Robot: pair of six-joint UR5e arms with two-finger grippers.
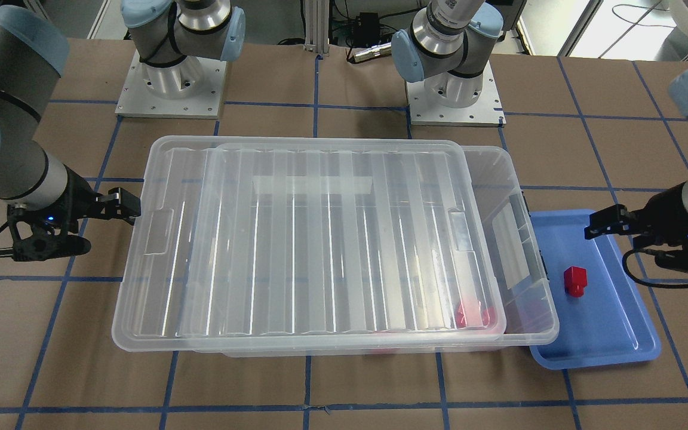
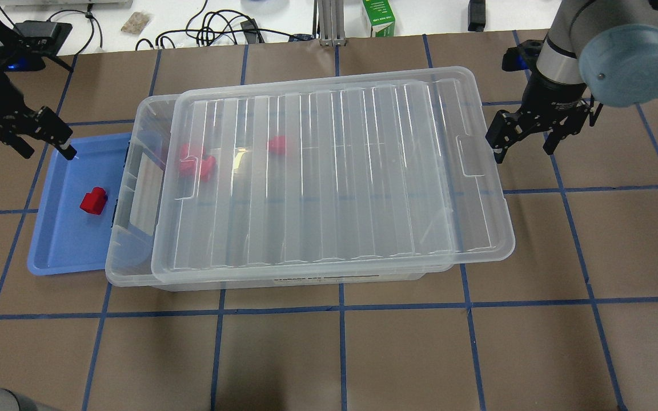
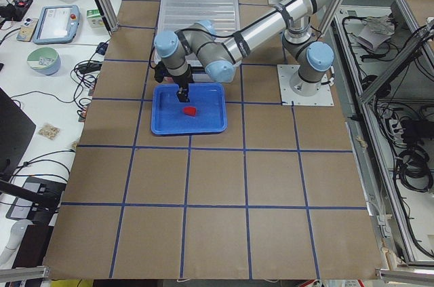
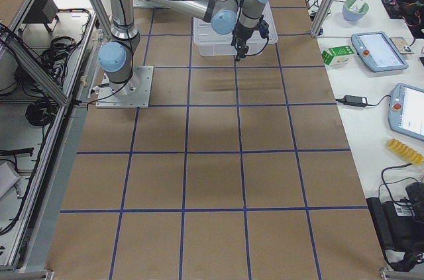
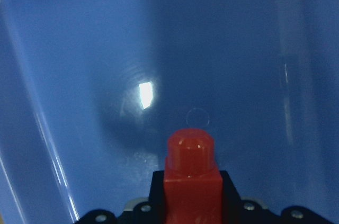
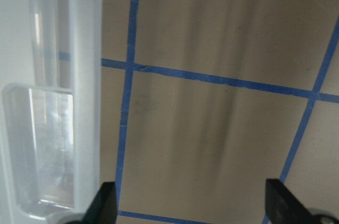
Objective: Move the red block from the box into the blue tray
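The left gripper (image 2: 48,154) hangs over the far corner of the blue tray (image 2: 60,251). Its fingers are spread wide and hold nothing. The red block (image 2: 93,201) lies loose on the tray floor, below the gripper and a little to the box side of it, clear of both fingers. For this block the placing looks done.

The nearest risk is the withdrawal. The block is small and glossy, so a finger dragged low across the tray would probably flick it or slide the light tray.

Just beyond the block, the box (image 2: 126,274) overlaps the tray's edge, and I cannot tell whether the two touch. Any shove on the box toward this gripper could push the tray and roll the block.

The clear lid (image 2: 334,171) lies askew on the box. It leaves a gap at the tray end and overhangs the far end. Spare red blocks (image 2: 197,165) sit under it.

Farthest off, the right gripper (image 2: 523,153) is moving just beside the lid's overhanging edge, wide open and empty. If it pushes the lid off-centre, the lid may skew, jam, or carry the whole box toward the tray.
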